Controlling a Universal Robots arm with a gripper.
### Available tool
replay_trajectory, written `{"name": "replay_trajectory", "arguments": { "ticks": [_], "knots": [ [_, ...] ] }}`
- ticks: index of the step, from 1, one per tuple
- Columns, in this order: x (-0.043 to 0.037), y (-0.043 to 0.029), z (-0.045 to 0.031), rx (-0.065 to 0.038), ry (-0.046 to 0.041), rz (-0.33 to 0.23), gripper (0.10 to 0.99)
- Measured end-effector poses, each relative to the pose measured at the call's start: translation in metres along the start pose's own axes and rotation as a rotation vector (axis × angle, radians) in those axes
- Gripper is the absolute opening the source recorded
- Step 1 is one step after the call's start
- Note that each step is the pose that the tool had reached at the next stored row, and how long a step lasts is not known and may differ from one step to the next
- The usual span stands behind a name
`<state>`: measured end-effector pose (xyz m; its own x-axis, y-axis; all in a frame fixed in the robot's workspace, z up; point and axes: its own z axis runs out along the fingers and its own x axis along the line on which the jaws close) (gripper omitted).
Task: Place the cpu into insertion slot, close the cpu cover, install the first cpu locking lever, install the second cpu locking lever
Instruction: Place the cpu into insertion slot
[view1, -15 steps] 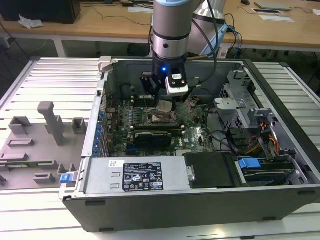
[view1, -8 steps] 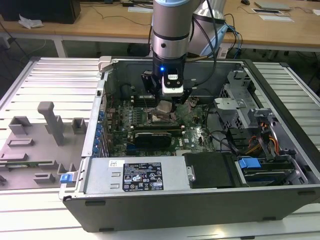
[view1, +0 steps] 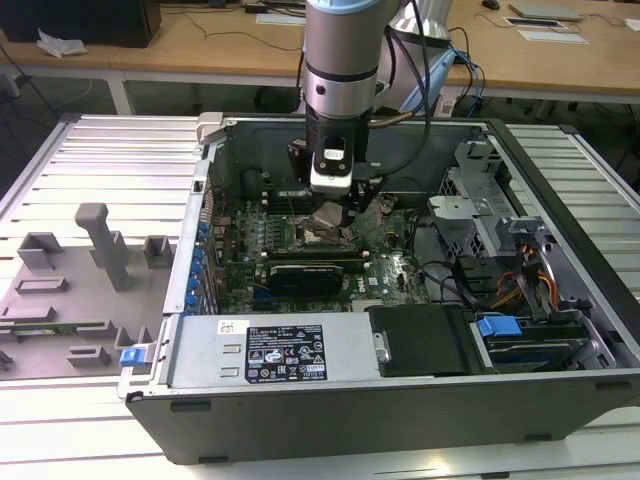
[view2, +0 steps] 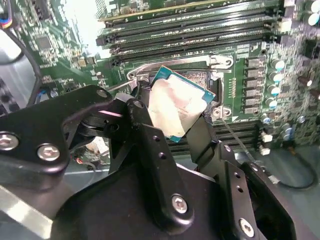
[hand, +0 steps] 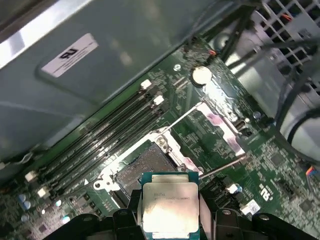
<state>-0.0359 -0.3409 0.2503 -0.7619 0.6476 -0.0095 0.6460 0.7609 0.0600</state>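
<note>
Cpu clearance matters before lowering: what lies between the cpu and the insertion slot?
Nothing: in the first wrist view the stretch from the cpu to the insertion slot is bare.

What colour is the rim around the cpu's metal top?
Teal, edging the cpu; clearest in the first wrist view.

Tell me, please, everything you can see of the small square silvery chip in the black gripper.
The small, flat, square cpu shows a silvery-grey metal lid with faint print, rimmed by a teal-green board edge. In the second wrist view its face looks pale and patchy. The black gripper clamps two opposite edges, holding it over the open, dark-pinned insertion slot, not seated.
</note>
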Motion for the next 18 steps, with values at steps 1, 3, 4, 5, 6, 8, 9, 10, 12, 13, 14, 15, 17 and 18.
{"name": "replay_trajectory", "arguments": {
  "ticks": [1,3,4,5,6,8,9,10,12,13,14,15,17,18],
  "knots": [
    [0.0,0.0,0.0002,0.0,-0.0011,0.019,0.541],
    [0.0,0.0,0.0004,0.001,-0.0039,0.065,0.541],
    [0.0,0.0,0.0005,0.001,-0.0052,0.086,0.541],
    [0.0,0.0,0.0006,0.001,-0.0061,0.101,0.541],
    [0.0,-0.0001,0.0008,0.001,-0.0078,0.13,0.541],
    [0.0,0.0,0.001,0.002,-0.0097,0.161,0.541],
    [0.0,-0.0001,0.0011,0.002,-0.0108,0.18,0.541],
    [0.0,-0.0001,0.0012,0.002,-0.0119,0.197,0.541],
    [0.0,-0.0001,0.0014,0.002,-0.0139,0.23,0.541],
    [0.0,-0.0001,0.0016,0.003,-0.0153,0.255,0.541],
    [0.0,-0.0001,0.0017,0.003,-0.0162,0.269,0.541],
    [0.0,-0.0001,0.0018,0.003,-0.0173,0.288,0.541],
    [0.0,-0.0001,0.0022,0.003,-0.0203,0.339,0.541],
    [0.0,-0.0001,0.0024,0.003,-0.0213,0.354,0.541]
  ]
}}
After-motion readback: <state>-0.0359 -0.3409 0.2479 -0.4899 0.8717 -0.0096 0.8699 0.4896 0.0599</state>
